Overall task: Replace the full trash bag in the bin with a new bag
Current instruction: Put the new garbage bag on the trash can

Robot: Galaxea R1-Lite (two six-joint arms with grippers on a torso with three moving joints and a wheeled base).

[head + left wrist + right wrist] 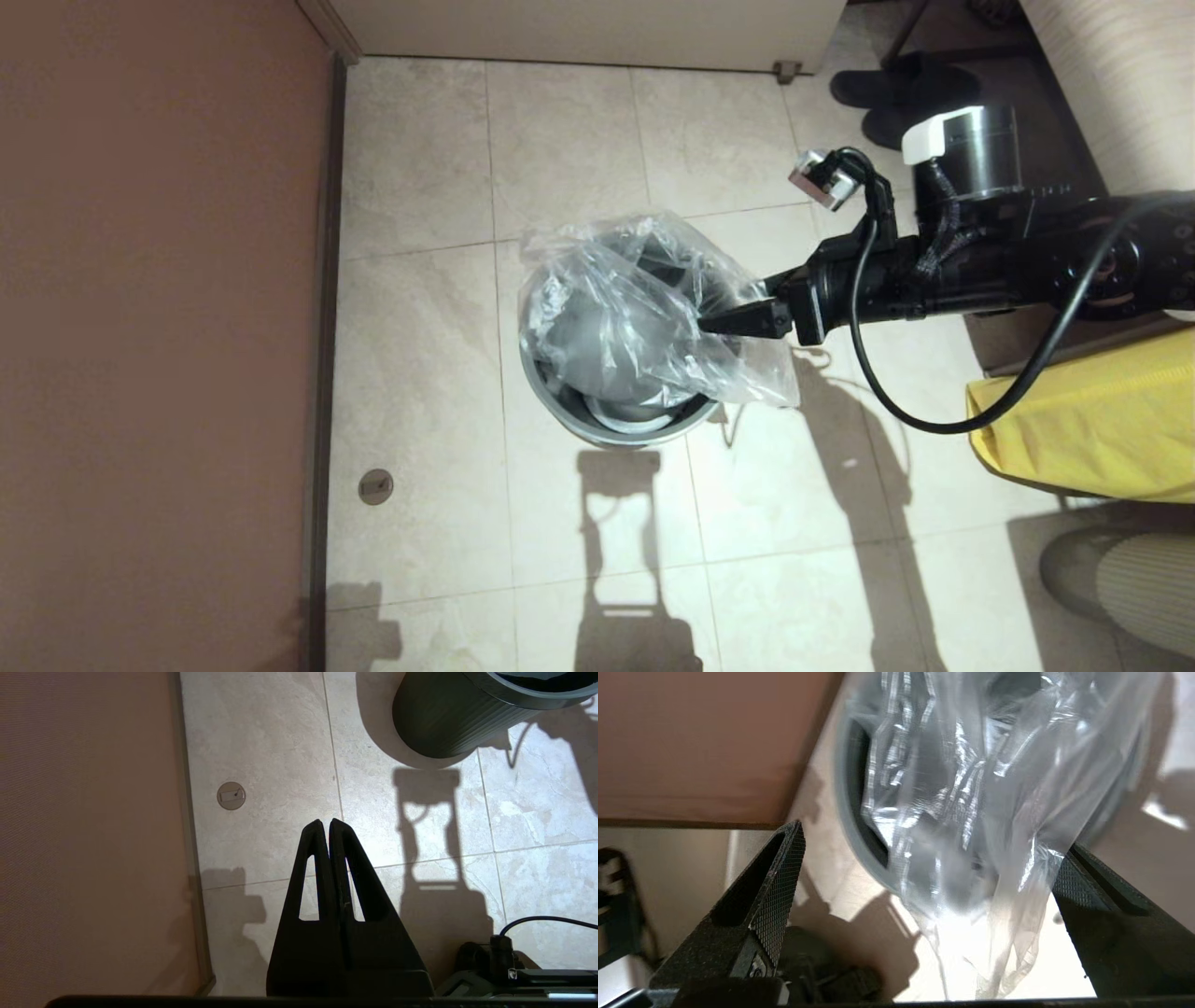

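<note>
The round dark grey bin [597, 431] stands on the tiled floor in the middle of the head view. The clear crinkly new bag [616, 308] is draped over its mouth, and one flap hangs outside the right rim. My right gripper [724, 322] reaches in from the right at that rim. In the right wrist view this gripper [931, 840] is open, its fingers wide apart, with the bag [971, 788] hanging loose between them in front of the bin's grey rim [850, 826]. My left gripper [325, 822] is shut and empty, high over the floor, near the bin [448, 718].
A brown wall [159, 327] runs along the left. A round floor cover [375, 485] lies near it. An opaque yellow sheet [1092, 420] sits at the right, black slippers [896, 89] at the back right, and a foot [1120, 579] at the bottom right.
</note>
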